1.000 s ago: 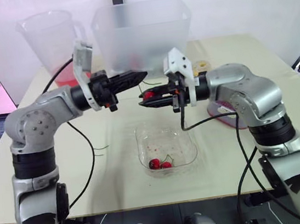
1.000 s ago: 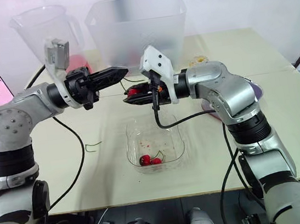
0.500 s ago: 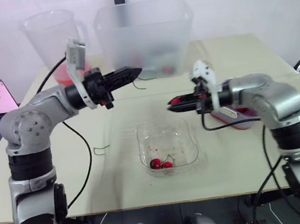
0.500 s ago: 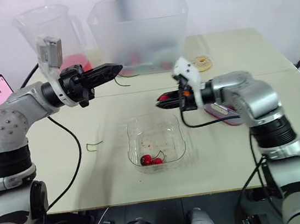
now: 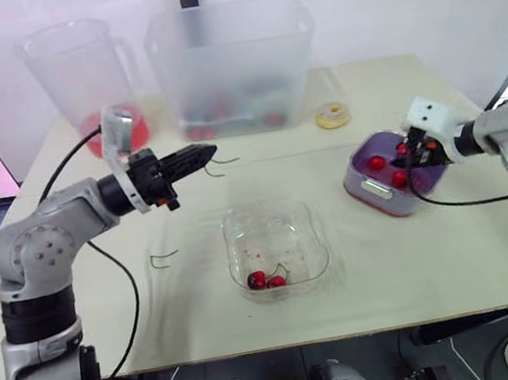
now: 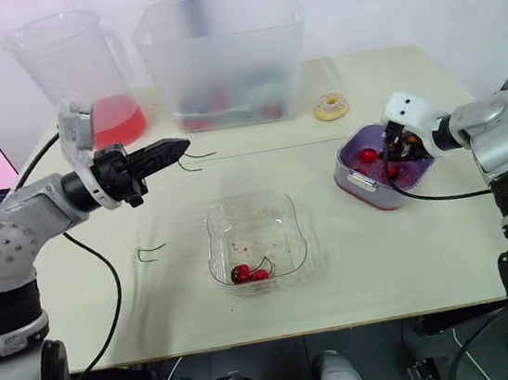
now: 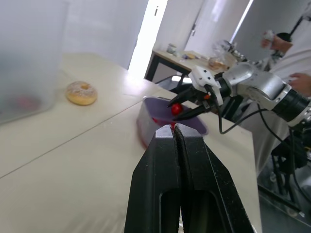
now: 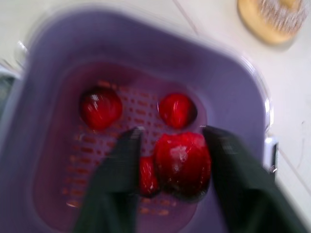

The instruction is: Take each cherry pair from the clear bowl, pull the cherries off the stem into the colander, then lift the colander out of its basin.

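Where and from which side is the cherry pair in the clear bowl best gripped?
Pinch one cherry of the cherry pair from straight above: it lies low in the clear bowl by the near wall, so the walls likely block any sideways approach.

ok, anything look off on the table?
A bare green stem lies loose on the table, left of the clear bowl, whose floor shows red smears. A doughnut sits behind the purple colander, unrelated to the job. Nothing tipped or spilled.

bowl (image 6: 252,223) centre, cherries (image 6: 246,272) inside | colander (image 6: 343,167) right of it | jug (image 6: 79,72), tub (image 6: 221,49) behind | doughnut (image 6: 328,106) between tub, colander
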Motion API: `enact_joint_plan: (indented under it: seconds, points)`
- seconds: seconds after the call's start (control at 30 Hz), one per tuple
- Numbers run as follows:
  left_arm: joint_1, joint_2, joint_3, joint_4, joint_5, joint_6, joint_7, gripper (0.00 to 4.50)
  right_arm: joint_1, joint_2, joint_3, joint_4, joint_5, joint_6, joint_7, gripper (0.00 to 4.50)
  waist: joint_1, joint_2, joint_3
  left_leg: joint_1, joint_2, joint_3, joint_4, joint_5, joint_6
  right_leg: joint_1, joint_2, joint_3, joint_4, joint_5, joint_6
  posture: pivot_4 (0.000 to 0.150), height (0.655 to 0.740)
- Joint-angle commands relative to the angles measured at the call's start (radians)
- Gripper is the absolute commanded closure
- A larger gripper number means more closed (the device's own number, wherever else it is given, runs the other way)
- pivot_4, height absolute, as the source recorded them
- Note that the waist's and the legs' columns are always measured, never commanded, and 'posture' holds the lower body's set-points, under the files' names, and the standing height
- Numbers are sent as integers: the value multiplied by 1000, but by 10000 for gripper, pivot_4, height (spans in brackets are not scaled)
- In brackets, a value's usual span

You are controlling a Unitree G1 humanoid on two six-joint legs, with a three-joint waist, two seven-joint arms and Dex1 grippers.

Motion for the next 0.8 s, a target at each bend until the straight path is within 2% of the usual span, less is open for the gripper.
enact_joint_plan:
  seconds: [0.03,0.07,0.23,0.33,0.43,0.5,0.6,0.8]
  points:
    - [-4,6,36,-48,-24,-16,20,45000,-80,-3,-42,-3,-8,-8,8,4083,2,0,0,0,0,0,0,0,0,0,0,0,0,0,0,1500,6863]
    - [-1,7,38,-51,-27,-15,24,45000,-98,-4,-46,-7,-7,-2,20,447,2,1,0,0,0,0,0,0,0,0,0,0,0,0,0,1500,6863]
    - [45,29,70,-84,-56,4,54,45000,-177,-26,-66,-103,26,66,141,447,2,1,1,0,-1,-1,0,0,0,0,0,0,0,0,0,1500,6863]
    - [86,36,122,-100,-97,28,113,45000,-191,-5,-121,-290,194,229,292,447,2,1,1,0,0,-1,0,0,0,0,0,0,-1,0,0,1500,6863]
    - [132,-9,249,-69,-271,58,259,45000,-199,13,-186,-535,458,544,412,447,-1,2,1,0,0,-1,0,0,0,0,-1,0,-1,0,0,1500,6863]
    - [208,5,297,-56,-298,87,313,45000,-198,32,-222,-658,597,689,422,447,1,2,1,0,2,-3,0,0,0,0,-1,-1,-1,0,0,1500,6863]
    - [337,35,313,-59,-283,124,387,45000,-171,67,-246,-808,746,798,414,447,2,2,1,0,1,-4,0,0,0,1,-1,-1,-1,0,0,1500,6863]
    - [452,-9,276,-2,-246,140,505,45000,-105,125,-216,-895,763,785,301,447,31,0,0,0,-2,-7,3,0,0,5,-3,-2,-2,1,-1,1500,6863]
